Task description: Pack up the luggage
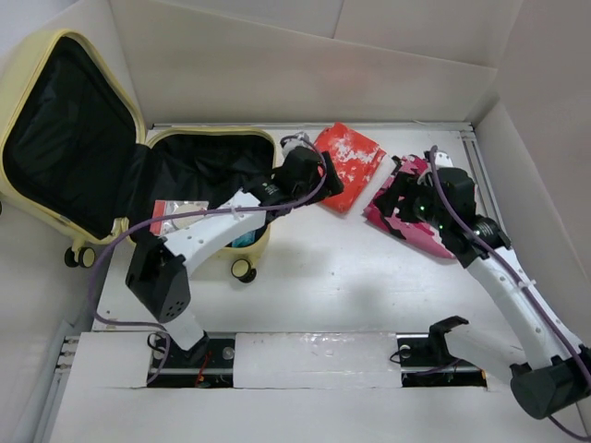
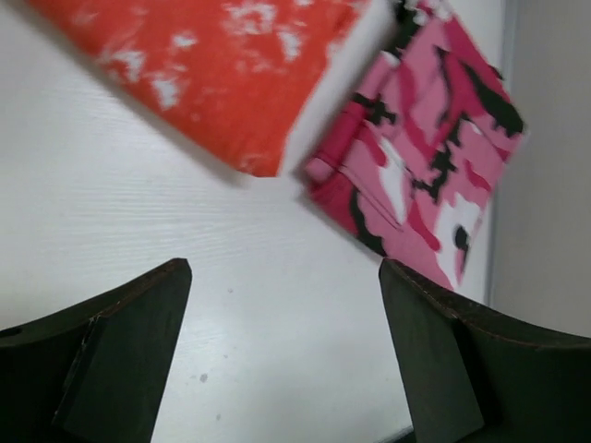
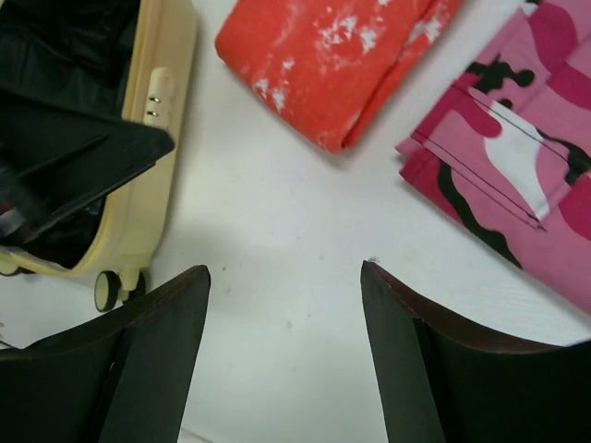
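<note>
The pale yellow suitcase [image 1: 65,129] lies open at the far left of the white surface [image 1: 323,277]. Its lid stands up and leans against the left wall, and the black lining shows in both halves. The lower half lies flat on the surface, with a caster wheel [image 1: 242,269] at its near right corner. Inside this half there is a clear packet with a red edge [image 1: 175,214] and a small teal thing [image 1: 245,238], which is partly hidden under the left arm.

The left arm reaches across the lower half of the suitcase toward the right. The left fingers [image 2: 120,360] are spread wide and hold nothing; only bare surface shows between them. Just beyond them lies a folded orange cloth with white marks [image 2: 231,74], not touched.

To the right of the orange cloth, near it but apart, lies a folded pink camouflage cloth [image 2: 425,157], close to the right wall. In the top view the right arm covers part of it. The right fingers [image 3: 443,369] are also spread and empty, above bare surface, with the pink cloth at the far right of them and the orange cloth further to the far side. In the right wrist view the yellow wall of the suitcase [image 3: 152,166] is at the left.
</note>
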Tool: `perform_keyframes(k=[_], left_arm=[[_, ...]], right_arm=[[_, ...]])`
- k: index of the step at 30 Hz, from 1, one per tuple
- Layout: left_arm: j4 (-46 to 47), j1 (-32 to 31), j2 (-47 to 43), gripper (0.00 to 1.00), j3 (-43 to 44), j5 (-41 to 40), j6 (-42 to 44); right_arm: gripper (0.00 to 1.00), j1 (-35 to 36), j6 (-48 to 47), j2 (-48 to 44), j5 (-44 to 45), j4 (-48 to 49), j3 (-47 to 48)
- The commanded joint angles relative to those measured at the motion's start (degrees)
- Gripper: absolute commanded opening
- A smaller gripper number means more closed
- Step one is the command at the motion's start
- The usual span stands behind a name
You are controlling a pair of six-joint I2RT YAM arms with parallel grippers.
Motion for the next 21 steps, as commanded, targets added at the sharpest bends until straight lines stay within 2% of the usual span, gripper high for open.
perform_keyframes(k=[1, 8, 12, 17, 21], left_arm=[[4.7, 2.9, 0.8, 0.81, -3.3, -4.8, -9.8], [4.7, 2.9, 13.9, 0.81, 1.8, -10.8, -23.3], [3.4, 2.9, 20.9, 0.78, 4.7, -9.6, -32.3], [1.2, 3.4, 25.1, 0.75, 5.5, -11.9, -41.0], [4.5, 3.4, 26.3, 0.75, 3.7, -13.4, -45.8]], right_arm=[[0.72, -1.7, -1.8, -4.7, -0.1, -5.1, -0.8], [0.72, -2.8, -1.8, -12.1, -3.7, -8.8, -3.3], [0.72, -2.8, -1.8, -14.1, -8.0, -9.9, -3.9], [0.72, -2.8, -3.1, -16.0, -10.9, -11.8, -3.2], [0.72, -1.1, -4.7, -17.1, -9.7, -14.1, -1.9]])
